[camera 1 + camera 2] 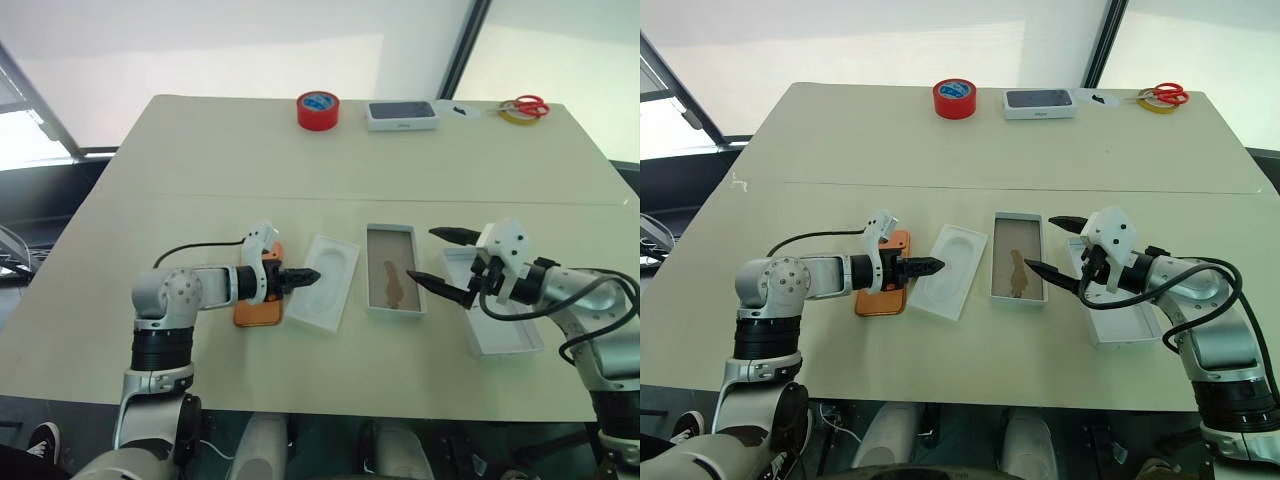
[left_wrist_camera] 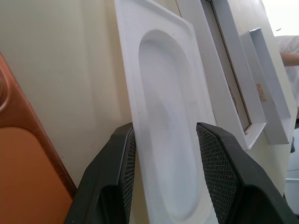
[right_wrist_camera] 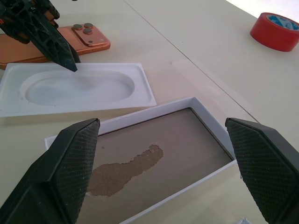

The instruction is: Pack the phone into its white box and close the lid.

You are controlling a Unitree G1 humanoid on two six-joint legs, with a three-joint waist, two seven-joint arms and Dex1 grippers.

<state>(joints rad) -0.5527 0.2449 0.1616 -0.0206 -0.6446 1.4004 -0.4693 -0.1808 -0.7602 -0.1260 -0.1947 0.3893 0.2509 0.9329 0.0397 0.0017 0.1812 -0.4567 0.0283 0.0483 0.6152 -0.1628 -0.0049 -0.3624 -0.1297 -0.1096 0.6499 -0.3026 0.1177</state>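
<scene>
Peeking beyond the left fingers (image 2: 125, 154) — gold lettering (image 2: 260, 93) on the lid (image 2: 271, 84).

Orange phone (image 1: 883, 287) flat, lenses up, open brown-floored box (image 1: 1017, 258) upright, white lid (image 1: 1119, 305) beside it

From my head cameras the scene is bright and evenly lit, with daylight coming through the pale translucent wall behind the bench (image 1: 200, 150), which is washed out to near white. Shadows on the benchtop are soft and short, sitting just under the arms and beside the white box (image 1: 393, 268). I see no hard glare on the bench. In the left wrist view the dark fingers (image 2: 112, 186) at close range look soft, and the far corner blows out to white. The right wrist view is crisp in the middle, while its own fingers (image 3: 65, 163) are slightly blurred.
</scene>
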